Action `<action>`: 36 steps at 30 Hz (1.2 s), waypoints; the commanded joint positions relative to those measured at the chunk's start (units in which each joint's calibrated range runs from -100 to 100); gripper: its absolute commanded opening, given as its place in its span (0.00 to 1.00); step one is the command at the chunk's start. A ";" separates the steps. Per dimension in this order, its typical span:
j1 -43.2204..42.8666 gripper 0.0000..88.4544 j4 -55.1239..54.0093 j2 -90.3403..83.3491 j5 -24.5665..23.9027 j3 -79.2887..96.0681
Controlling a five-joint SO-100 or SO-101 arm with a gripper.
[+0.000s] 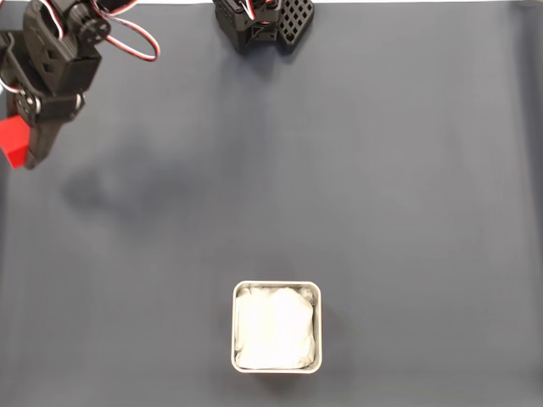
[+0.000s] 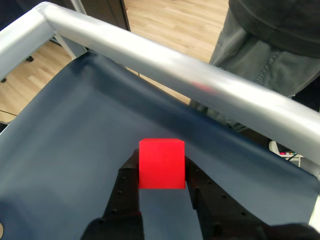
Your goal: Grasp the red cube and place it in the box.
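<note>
- Plainly, the tool [image 2: 161, 175] was clamped on the red cube [image 2: 161, 164]: in the wrist view its two black fingers [image 2: 126, 187] pressed against the cube's left and right faces, with the cube at their tips.
- In the fixed view the red cube [image 1: 12, 141] sat at the far left edge of the picture, partly cut off by the frame, beside the tool's black finger [image 1: 38, 140].
- The cube was well apart from the box [image 1: 277, 327], up and to the left of it in the fixed view.
- The box stood on the dark blue table [image 1: 382, 186], near the bottom edge of the fixed view and about midway across, its white lining [image 1: 276, 329] crumpled inside the silvery rim.
- Straight above the box in the fixed view, at the top edge, stood the arm's black base [image 1: 263, 21].
- Beyond the cube in the wrist view ran a silvery metal rail [image 2: 165, 67] along the table's edge; past the rail stood a person's legs in grey trousers [image 2: 250, 47] on a wooden floor [image 2: 170, 20].
</note>
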 commanded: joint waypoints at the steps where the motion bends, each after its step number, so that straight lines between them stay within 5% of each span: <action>1: -3.05 0.03 0.99 -3.83 0.44 -3.64; 36: -25.35 0.03 2.06 -6.77 1.42 -9.66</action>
